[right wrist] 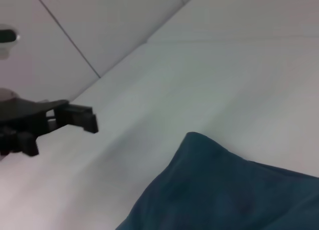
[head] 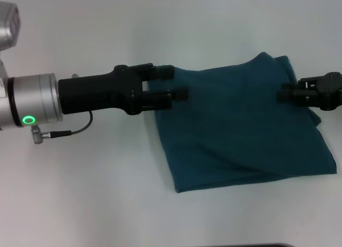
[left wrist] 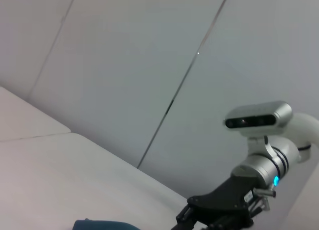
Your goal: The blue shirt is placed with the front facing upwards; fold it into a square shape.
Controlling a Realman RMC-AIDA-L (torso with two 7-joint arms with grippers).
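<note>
Blue shirt [head: 240, 124]: it lies on the white table [head: 107, 204], right of the middle in the head view, folded into a rough 4-sided block of several layers. No lettering, collar or sleeve shows; only plain teal cloth faces up. The near edge is a thick fold running slantwise, and soft creases cross the near part. The far right corner bunches up into a small hump.

Left gripper [head: 179, 82]: it reaches in level from the left, its 2 black fingers [head: 160, 71] pointing toward the shirt's far left corner. The fingers stand moderately apart with white table showing between them, and nothing is held. Their tips lie at the cloth's left edge; whether they touch it cannot be told.

Right gripper [head: 279, 93]: it comes in from the right edge of the head view, over the shirt's right side near the bunched corner. Its black tips point toward the middle of the cloth. Whether its fingers are spread or closed, or whether they pinch any cloth, cannot be told.

Left wrist view: it shows the pale wall panels, the table, a sliver of teal cloth [left wrist: 104, 224] and the right arm's black gripper with a camera mounted above it.

Right wrist view: the shirt's raised corner [right wrist: 224, 190] fills the near part, with the left gripper [right wrist: 82, 118] farther off, clear of that corner.
</note>
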